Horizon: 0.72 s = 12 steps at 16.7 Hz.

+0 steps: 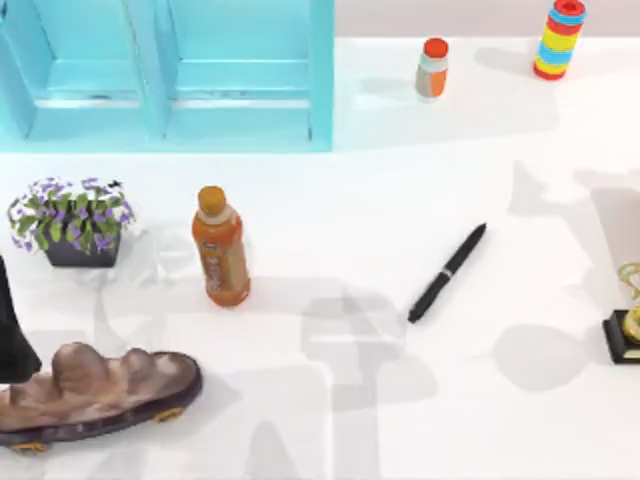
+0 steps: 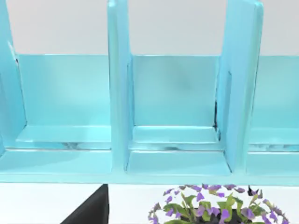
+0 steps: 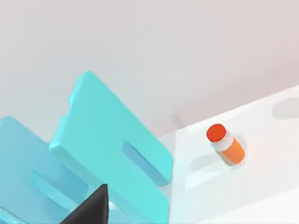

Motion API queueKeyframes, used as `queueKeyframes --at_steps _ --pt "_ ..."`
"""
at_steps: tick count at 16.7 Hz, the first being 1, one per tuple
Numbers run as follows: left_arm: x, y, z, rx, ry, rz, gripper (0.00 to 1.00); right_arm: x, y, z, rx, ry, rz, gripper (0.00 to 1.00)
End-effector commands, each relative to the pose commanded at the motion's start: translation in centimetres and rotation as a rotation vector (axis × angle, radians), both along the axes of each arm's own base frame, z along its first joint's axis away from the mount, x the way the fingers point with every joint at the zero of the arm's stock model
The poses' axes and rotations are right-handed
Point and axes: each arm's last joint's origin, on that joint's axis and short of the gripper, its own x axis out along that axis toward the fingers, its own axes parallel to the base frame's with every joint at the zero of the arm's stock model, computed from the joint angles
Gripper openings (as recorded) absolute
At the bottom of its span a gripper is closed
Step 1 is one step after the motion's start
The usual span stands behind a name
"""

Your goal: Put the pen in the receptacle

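Observation:
The pen (image 1: 447, 272) is slim and black and lies flat on the white table, right of centre, slanting from lower left to upper right. Nothing touches it. The receptacle (image 1: 240, 90) is a cyan divided rack standing at the back left; its open compartments (image 2: 175, 107) face the left wrist camera, and one of its walls (image 3: 112, 135) shows in the right wrist view. A dark piece of my left gripper (image 2: 91, 210) shows in front of the rack, and the left arm (image 1: 10, 335) stands at the table's left edge. A dark piece of my right gripper (image 3: 88, 210) shows near the rack's side.
An orange bottle (image 1: 221, 247) stands left of the pen, a purple-flowered pot plant (image 1: 72, 220) farther left, and a brown rock ornament (image 1: 95, 390) at the front left. A small red-capped bottle (image 1: 432, 68) and a striped ring toy (image 1: 560, 38) stand at the back right, a gold trophy (image 1: 628, 325) at the right edge.

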Motion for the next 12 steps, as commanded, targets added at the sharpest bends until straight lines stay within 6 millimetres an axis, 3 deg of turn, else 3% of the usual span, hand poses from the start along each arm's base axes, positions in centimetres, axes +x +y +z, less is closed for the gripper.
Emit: queueKeyframes --at_steps 3,6,9,12 --pt "0.0 0.0 0.0 0.000 0.000 0.000 1.00 5.7 2.6 -2.2 0.133 0.210 0.080 1.00" --pt "0.0 0.0 0.0 0.000 0.000 0.000 1.00 9.2 5.3 -7.6 0.225 0.470 0.128 1.00" --pt "0.0 0.0 0.0 0.000 0.000 0.000 1.00 9.5 6.6 -13.4 0.278 0.730 0.118 1.00" --pt "0.0 0.0 0.0 0.000 0.000 0.000 1.00 8.2 6.3 -16.9 0.304 0.912 0.062 1.00"
